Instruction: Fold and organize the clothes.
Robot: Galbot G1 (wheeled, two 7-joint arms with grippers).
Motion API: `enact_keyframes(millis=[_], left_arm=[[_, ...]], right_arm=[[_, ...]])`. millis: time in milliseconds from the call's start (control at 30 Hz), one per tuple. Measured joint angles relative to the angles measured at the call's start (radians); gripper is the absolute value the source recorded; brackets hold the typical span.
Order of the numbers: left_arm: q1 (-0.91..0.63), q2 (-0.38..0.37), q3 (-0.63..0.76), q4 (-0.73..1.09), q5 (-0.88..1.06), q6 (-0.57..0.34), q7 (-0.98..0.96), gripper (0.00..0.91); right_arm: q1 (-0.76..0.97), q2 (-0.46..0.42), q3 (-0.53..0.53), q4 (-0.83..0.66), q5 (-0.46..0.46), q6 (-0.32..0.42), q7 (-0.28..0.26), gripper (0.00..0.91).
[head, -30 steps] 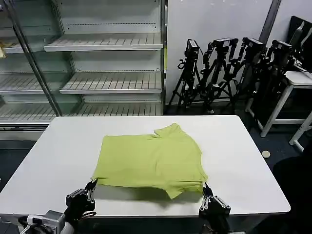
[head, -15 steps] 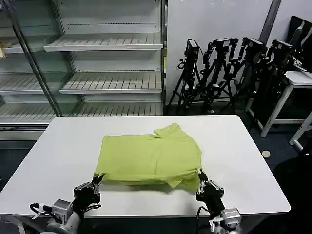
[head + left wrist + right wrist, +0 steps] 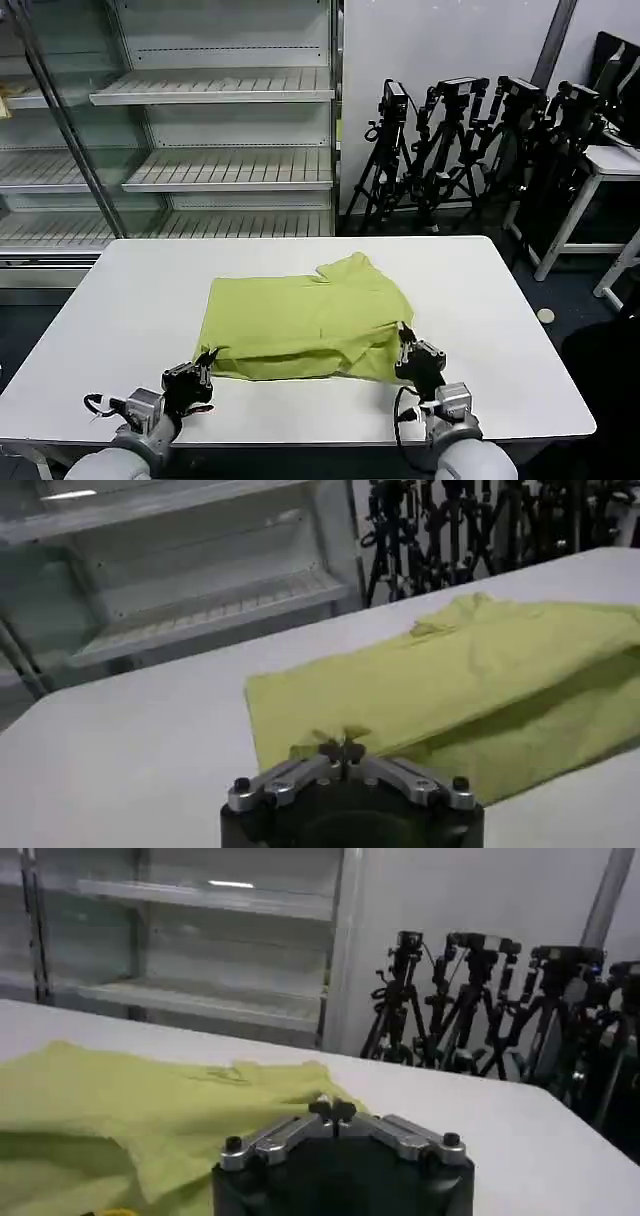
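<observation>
The clothes are one lime yellow-green T-shirt [image 3: 305, 318] lying plain side up in the middle of the white table [image 3: 500, 330]. Its near side edge is raised off the table and curls back over the shirt. My left gripper [image 3: 205, 362] is shut on the near left hem corner. My right gripper [image 3: 403, 340] is shut on the near shoulder. In the left wrist view, a tuft of T-shirt [image 3: 470, 680] fabric sticks out between the closed tips of the left gripper [image 3: 342, 748]. In the right wrist view, the right gripper [image 3: 332, 1110] is closed at the edge of the T-shirt [image 3: 130, 1108].
Metal shelving [image 3: 210, 130] stands behind the table's far edge. Several black camera tripods [image 3: 470, 140] crowd the back right, beside another white table [image 3: 610, 165]. Bare tabletop lies left, right and beyond the shirt.
Both grippers have moved away from my body across the table, carrying the shirt's near side up and over the rest of the shirt. The right one has gone farther.
</observation>
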Motion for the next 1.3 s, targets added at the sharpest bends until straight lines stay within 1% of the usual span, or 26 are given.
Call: enact_keyframes(millis=[300, 367, 400, 433, 467, 767, 1000, 1167, 1300], left_arm=[[-0.049, 0.026, 0.023, 0.051, -0.004, -0.013, -0.003, 0.02], [-0.057, 0.029, 0.027, 0.06, -0.004, -0.015, -0.004, 0.04], [-0.061, 0.03, 0.028, 0.064, -0.004, -0.016, -0.005, 0.091], [-0.064, 0.03, 0.029, 0.069, -0.004, -0.018, -0.007, 0.514], [-0.067, 0.03, 0.03, 0.072, -0.004, -0.02, -0.009, 0.907], [-0.063, 0.015, 0.027, 0.079, -0.011, -0.045, -0.032, 0.907], [-0.029, -0.014, -0.001, 0.059, -0.024, -0.059, -0.051, 0.907], [0.002, -0.04, -0.035, 0.043, -0.045, -0.061, -0.057, 0.907], [0.023, -0.06, -0.053, 0.04, -0.067, -0.065, -0.06, 0.907]], right_arm=[[0.06, 0.007, -0.023, -0.065, -0.008, 0.001, -0.001, 0.0], [0.069, 0.011, -0.028, -0.079, -0.012, 0.0, -0.002, 0.0], [0.073, 0.012, -0.031, -0.085, -0.014, -0.002, -0.002, 0.0], [0.075, 0.015, -0.034, -0.09, -0.017, -0.005, -0.002, 0.816], [0.077, 0.017, -0.037, -0.093, -0.019, -0.007, -0.001, 0.907], [0.068, 0.03, -0.027, -0.094, -0.041, -0.006, -0.005, 0.907], [0.029, 0.042, -0.002, -0.065, -0.045, -0.011, -0.008, 0.907], [-0.011, 0.05, 0.023, -0.042, -0.043, -0.015, -0.009, 0.907], [-0.049, 0.063, 0.054, -0.039, -0.023, -0.025, -0.001, 0.907]])
